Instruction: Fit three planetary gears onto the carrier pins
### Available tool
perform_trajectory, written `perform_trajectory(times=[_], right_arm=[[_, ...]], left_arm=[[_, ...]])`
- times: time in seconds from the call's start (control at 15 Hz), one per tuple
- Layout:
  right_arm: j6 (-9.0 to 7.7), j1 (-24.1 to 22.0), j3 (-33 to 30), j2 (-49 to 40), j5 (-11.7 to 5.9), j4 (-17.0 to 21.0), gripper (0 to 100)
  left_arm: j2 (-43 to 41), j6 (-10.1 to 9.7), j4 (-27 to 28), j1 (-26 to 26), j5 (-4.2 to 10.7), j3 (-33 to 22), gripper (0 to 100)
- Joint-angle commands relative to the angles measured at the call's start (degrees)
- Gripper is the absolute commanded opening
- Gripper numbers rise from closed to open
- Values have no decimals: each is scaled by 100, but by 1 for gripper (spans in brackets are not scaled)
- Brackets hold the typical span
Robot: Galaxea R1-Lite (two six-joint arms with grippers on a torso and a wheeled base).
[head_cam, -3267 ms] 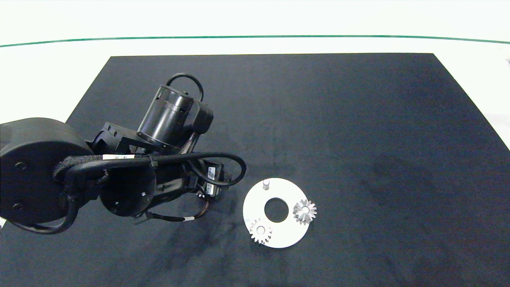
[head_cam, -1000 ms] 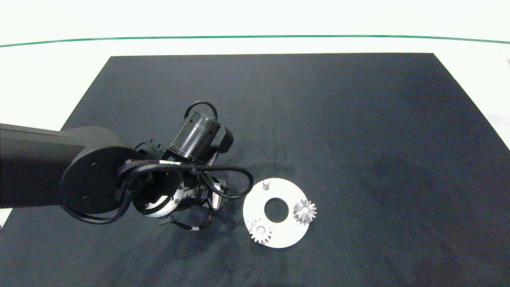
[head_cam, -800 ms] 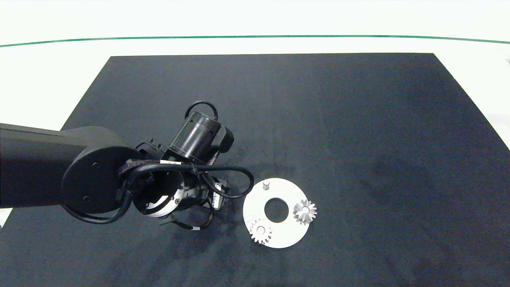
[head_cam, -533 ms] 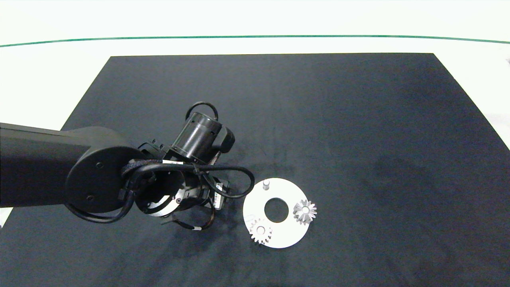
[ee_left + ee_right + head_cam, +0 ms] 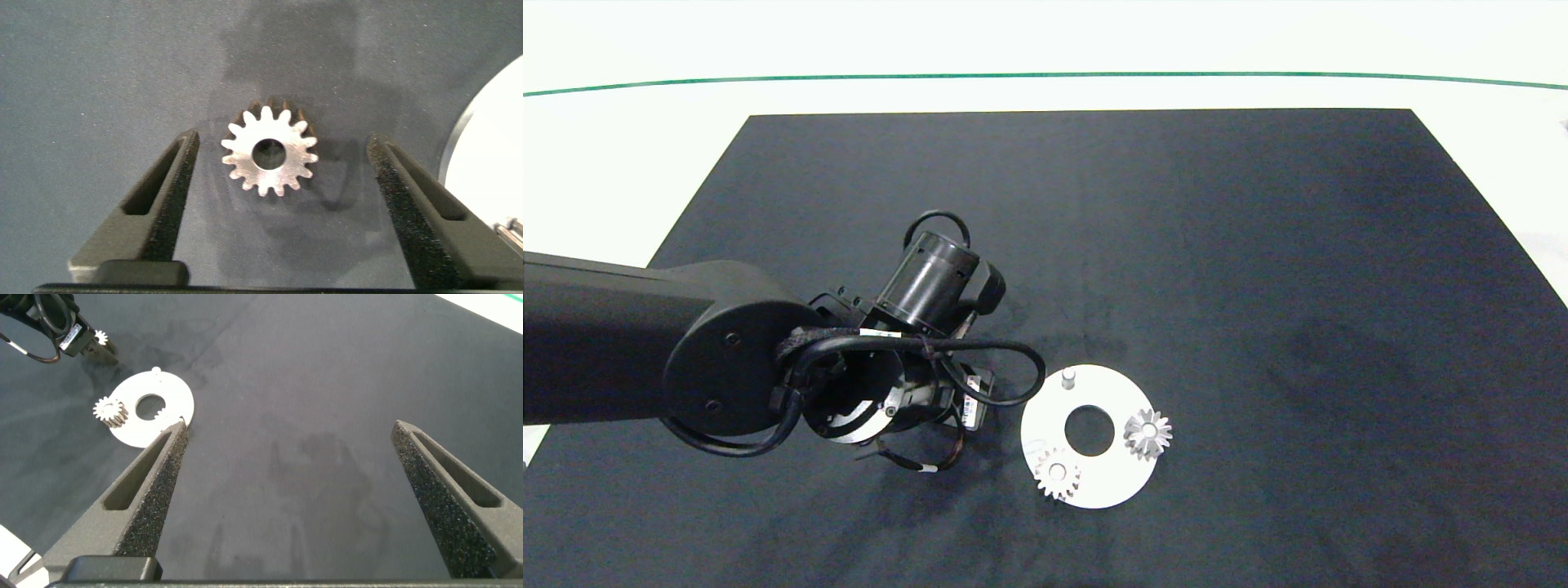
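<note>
A white disc (image 5: 1045,412) lies on the dark mat. Two planetary gears sit on its carrier pins, one at the front (image 5: 1058,474) and one at the right (image 5: 1147,434). The far pin (image 5: 1068,376) stands bare. A third silver gear (image 5: 270,151) lies flat on the mat just left of the disc's edge (image 5: 490,147). My left gripper (image 5: 282,140) is open around it, one finger on each side, not touching. In the head view the left arm (image 5: 727,359) hides this gear. My right gripper (image 5: 289,429) is open and holds nothing, high above the mat and away from the disc (image 5: 167,390).
The dark mat (image 5: 1258,286) covers most of the white table (image 5: 605,163). A green line (image 5: 1045,75) runs along the far side. The left arm's cables (image 5: 980,347) hang close to the disc's left rim.
Over the last three seconds the left arm stretched out and its wrist came down beside the disc. In the last second it crept slightly right. The disc and its two gears stayed put.
</note>
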Motion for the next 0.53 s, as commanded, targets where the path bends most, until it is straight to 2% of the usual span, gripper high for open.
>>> perform_trajectory(times=[0.07, 0.53], right_arm=[[-26, 4, -2, -15, -10, -2, 100], [-26, -5, -20, -59, -10, -2, 100]], left_arm=[[1, -8, 20, -3, 19, 10, 75], [9, -52, 20, -21, 10, 27, 62]])
